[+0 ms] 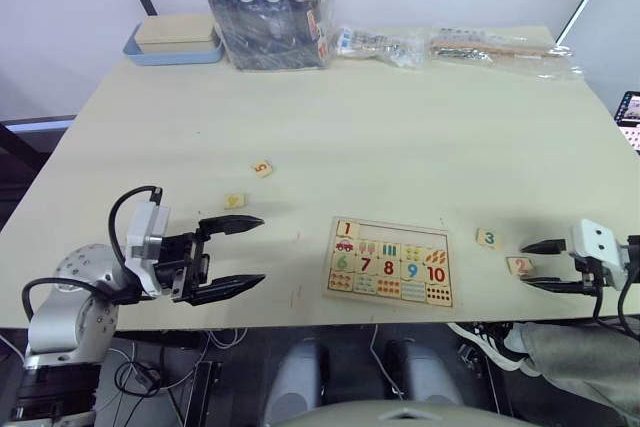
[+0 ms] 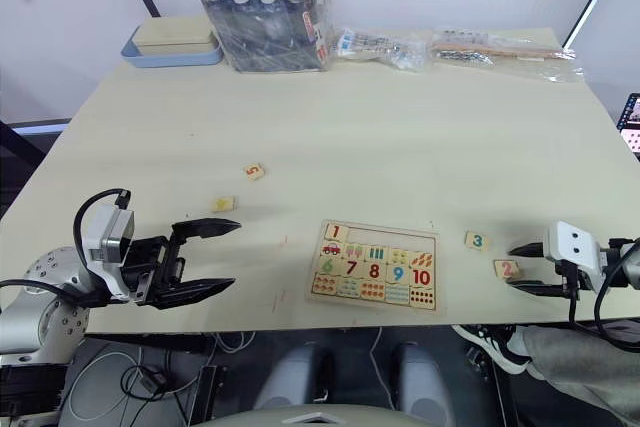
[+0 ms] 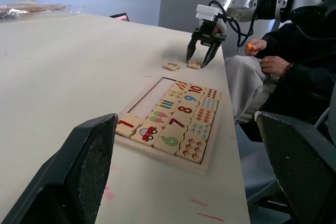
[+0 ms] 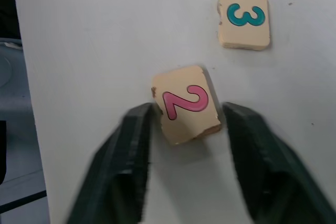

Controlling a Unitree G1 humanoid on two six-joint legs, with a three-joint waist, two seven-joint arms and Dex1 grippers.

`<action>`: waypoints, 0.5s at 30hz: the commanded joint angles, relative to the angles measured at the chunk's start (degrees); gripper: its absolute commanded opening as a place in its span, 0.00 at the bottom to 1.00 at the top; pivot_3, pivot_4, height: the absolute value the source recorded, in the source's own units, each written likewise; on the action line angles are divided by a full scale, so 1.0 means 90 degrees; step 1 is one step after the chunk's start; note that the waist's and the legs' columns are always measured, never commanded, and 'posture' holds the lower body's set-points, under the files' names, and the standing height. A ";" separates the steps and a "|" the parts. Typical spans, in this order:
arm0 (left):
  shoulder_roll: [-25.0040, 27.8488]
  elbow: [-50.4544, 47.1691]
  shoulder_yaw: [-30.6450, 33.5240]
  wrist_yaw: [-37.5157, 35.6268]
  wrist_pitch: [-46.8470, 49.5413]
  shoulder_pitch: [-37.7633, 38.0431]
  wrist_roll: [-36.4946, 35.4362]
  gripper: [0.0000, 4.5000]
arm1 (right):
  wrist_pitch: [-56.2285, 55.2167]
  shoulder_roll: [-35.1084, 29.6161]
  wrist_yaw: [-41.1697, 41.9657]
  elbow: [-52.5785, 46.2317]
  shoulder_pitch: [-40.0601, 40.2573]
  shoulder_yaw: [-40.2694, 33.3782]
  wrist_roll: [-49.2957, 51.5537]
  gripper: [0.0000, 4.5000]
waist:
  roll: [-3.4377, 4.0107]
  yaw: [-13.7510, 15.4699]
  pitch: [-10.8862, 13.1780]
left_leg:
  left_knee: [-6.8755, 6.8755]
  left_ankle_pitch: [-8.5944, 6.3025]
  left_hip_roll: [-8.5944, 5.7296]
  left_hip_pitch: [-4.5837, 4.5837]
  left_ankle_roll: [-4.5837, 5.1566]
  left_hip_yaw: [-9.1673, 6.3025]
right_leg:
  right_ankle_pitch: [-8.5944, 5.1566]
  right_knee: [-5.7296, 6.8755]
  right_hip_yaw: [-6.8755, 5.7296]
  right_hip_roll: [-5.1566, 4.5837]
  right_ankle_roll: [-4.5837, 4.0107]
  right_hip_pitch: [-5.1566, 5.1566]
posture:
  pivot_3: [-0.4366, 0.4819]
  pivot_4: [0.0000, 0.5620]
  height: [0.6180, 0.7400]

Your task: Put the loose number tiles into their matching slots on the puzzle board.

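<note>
Right wrist view has the right gripper (image 4: 186,129) spread around the 2 tile (image 4: 186,111), one finger touching or nearly touching its edge, the other just clear; nothing clamped yet. Tile sits a bit skewed between the fingers, flat on the table (image 1: 400,147). To do this pick well, judging from here: settle low, close square on the two side edges so the thin tile doesn't pivot or squirt out, then lift straight before carrying left to the board.

Left gripper (image 1: 232,257) hovers at the near left edge, fingers wide apart, holding nothing.

Puzzle board (image 1: 390,262) lies near centre, left of the right gripper; 1 tile (image 1: 347,230) already seated in the far row, rest of that row's slots (image 1: 400,232) bare. 3 tile (image 1: 487,238) is just beyond the 2, slightly left. A tile with a yellow mark (image 1: 234,201), digit unreadable, lies just beyond the left gripper, 5 tile (image 1: 262,168) farther still.

Far edge: blue tray (image 1: 175,47), plastic-wrapped packages (image 1: 270,12).
</note>
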 commanded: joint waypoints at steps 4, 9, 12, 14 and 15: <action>0.0039 -0.0248 0.0062 0.0048 -0.0040 0.0061 -0.0051 1.00 | -0.0009 -0.0028 -0.0022 0.0033 0.0075 0.0030 -0.0011 0.48 | 0.0000 0.0003 0.0000 | 0.0000 0.0000 0.0000 0.0000 0.0000 0.0000 | 0.0000 0.0000 0.0000 0.0000 0.0000 0.0000 | 0.48 0.27 1.00; 0.0032 -0.0256 0.0062 0.0061 -0.0050 0.0074 -0.0060 1.00 | 0.0063 -0.0019 -0.0008 0.0018 0.0093 0.0027 0.0030 0.42 | -0.0001 0.0004 0.0000 | 0.0000 0.0000 0.0000 0.0000 0.0000 0.0000 | 0.0000 0.0000 0.0000 0.0000 0.0000 0.0001 | 0.48 0.27 1.00; 0.0023 -0.0254 0.0062 0.0072 -0.0056 0.0079 -0.0057 1.00 | 0.0197 -0.0039 -0.0011 -0.0101 0.0103 -0.0003 0.0098 0.20 | -0.0001 0.0003 -0.0001 | 0.0000 0.0000 0.0000 0.0001 0.0000 0.0000 | 0.0000 0.0000 0.0000 0.0000 0.0000 0.0001 | 0.48 0.27 1.00; 0.0017 -0.0253 0.0068 0.0079 -0.0059 0.0084 -0.0056 1.00 | 0.0419 -0.0097 -0.0021 -0.0301 0.0136 -0.0056 0.0187 0.19 | -0.0001 0.0003 -0.0001 | 0.0000 0.0000 0.0001 0.0002 0.0000 0.0001 | 0.0000 0.0000 0.0002 0.0000 0.0000 0.0001 | 0.48 0.27 1.00; 0.0015 -0.0251 0.0070 0.0084 -0.0060 0.0084 -0.0056 1.00 | 0.0520 -0.0148 -0.0035 -0.0441 0.0163 -0.0090 0.0221 0.19 | -0.0001 0.0003 -0.0001 | 0.0000 0.0000 0.0001 0.0002 0.0000 0.0001 | 0.0000 0.0000 0.0001 0.0000 0.0000 0.0001 | 0.48 0.27 1.00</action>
